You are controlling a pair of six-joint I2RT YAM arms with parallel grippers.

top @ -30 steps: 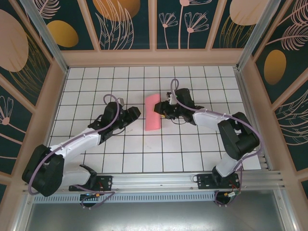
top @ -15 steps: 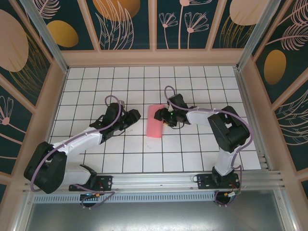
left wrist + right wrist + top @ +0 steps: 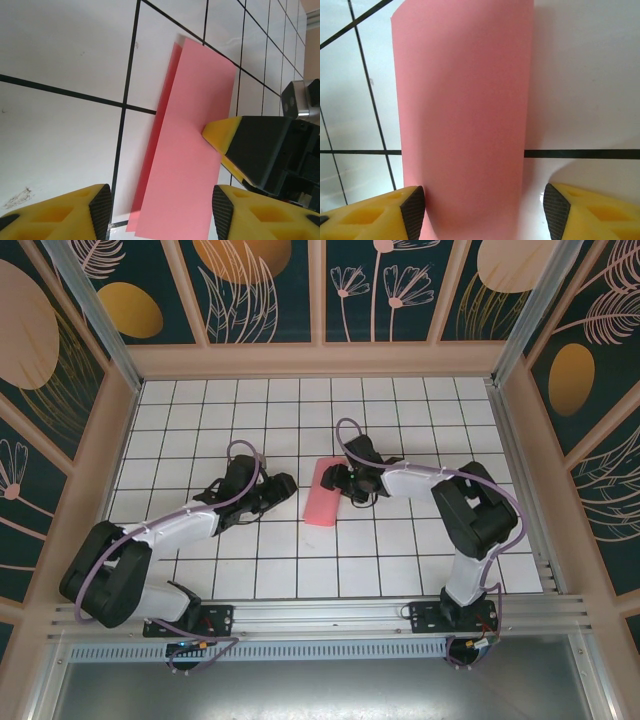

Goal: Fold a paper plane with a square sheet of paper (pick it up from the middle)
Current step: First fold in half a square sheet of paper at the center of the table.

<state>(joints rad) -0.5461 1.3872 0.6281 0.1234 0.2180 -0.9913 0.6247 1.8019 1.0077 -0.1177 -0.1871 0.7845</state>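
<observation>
On the bench (image 3: 400, 560) the paper (image 3: 322, 492) lies halved (right claw (image 3: 339, 481) just spread, left claw (image 3: 284, 484) apart): first fold seemingly done.

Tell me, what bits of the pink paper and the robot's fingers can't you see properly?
- Top view: the right gripper covers part of the pink paper's right edge; contact there is hidden, the layers too small to count.
- Left wrist view: the paper's near end runs off the bottom edge.
- Right wrist view: the top and bottom edges cut off both ends of the paper.
</observation>
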